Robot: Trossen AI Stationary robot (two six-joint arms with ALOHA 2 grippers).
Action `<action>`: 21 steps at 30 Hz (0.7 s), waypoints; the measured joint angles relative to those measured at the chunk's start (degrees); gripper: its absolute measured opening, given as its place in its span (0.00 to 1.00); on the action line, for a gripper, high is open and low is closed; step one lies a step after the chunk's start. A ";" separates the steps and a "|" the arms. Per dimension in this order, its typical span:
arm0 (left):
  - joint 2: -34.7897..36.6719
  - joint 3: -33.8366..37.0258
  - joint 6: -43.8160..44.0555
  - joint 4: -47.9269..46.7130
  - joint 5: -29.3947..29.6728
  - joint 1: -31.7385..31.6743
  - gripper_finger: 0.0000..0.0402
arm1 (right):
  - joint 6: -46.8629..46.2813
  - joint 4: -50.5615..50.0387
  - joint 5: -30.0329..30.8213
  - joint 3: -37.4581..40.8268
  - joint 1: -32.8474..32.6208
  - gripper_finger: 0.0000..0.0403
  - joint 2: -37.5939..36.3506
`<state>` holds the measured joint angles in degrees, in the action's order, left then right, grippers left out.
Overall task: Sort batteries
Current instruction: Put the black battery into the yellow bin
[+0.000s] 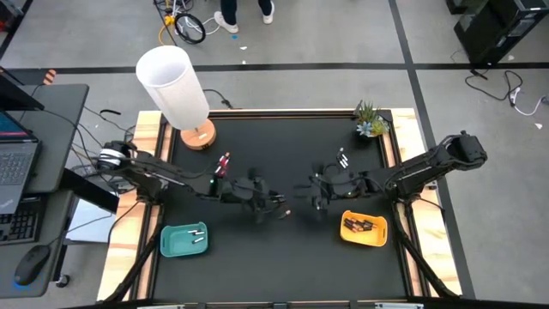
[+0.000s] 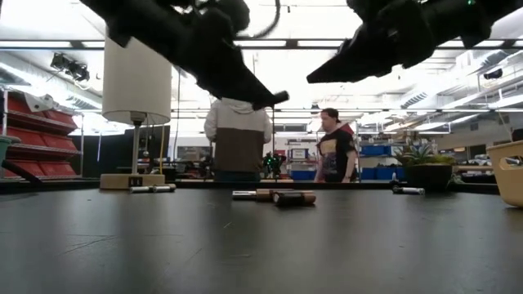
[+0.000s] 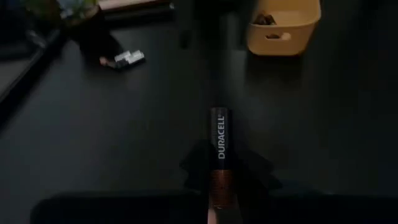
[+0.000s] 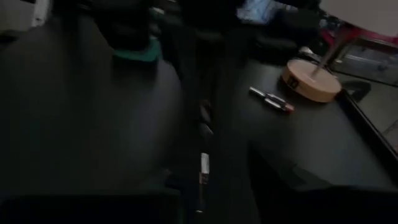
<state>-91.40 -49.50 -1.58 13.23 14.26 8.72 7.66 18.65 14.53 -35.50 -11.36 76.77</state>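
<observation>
My left gripper [image 1: 276,206] hangs above the middle of the black mat, shut on a dark Duracell battery [image 3: 219,143]. My right gripper [image 1: 314,194] faces it from the right, also raised, with its fingers apart and nothing plainly between them. Two batteries [image 2: 278,196] lie flat on the mat below the grippers. More batteries lie by the lamp base [image 1: 223,163] and near the plant [image 1: 343,159]. The teal tray [image 1: 171,251] holds pale batteries, and the yellow tray [image 1: 377,239] holds dark ones. My left gripper pinches the battery's copper end [image 3: 221,183] between its two fingers [image 3: 194,174]. The battery lies along the fingers and sticks out ahead of them, its black end [image 3: 217,115] free. The fingers slant down toward the table's right side, and the battery is clear of the mat.
A white lamp [image 1: 176,86] on a round wooden base stands at the far left, and a small plant [image 1: 371,120] at the far right. The mat's wooden borders run along both sides. People stand in the room beyond the table's far edge [image 2: 237,139].
</observation>
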 joint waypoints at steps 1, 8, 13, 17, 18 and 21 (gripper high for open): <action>-0.81 0.02 -1.40 1.65 -0.06 -0.23 0.14 | -0.30 -0.03 0.37 -0.09 -0.45 0.35 0.00; -4.25 0.02 -7.19 14.07 -1.85 -1.15 0.14 | -3.38 0.09 1.15 -0.18 -1.00 0.51 0.00; -5.91 0.00 -7.45 19.38 -3.96 -1.74 0.14 | -3.44 0.11 6.28 -0.18 -0.97 0.49 0.00; -6.35 0.02 -8.72 21.52 -4.05 -1.70 0.14 | -3.47 0.18 5.27 -0.18 -0.89 0.43 0.00; -6.35 0.01 -8.87 21.75 -3.77 -1.75 0.14 | -3.47 0.17 5.17 -0.18 -0.87 0.41 0.00; -6.35 0.02 -8.90 22.22 -3.74 -1.99 0.14 | -3.38 0.14 5.14 -0.18 -0.87 0.36 0.00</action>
<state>-97.76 -49.47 -10.48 35.45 10.52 6.73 4.28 18.80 19.67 -35.68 -12.23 76.77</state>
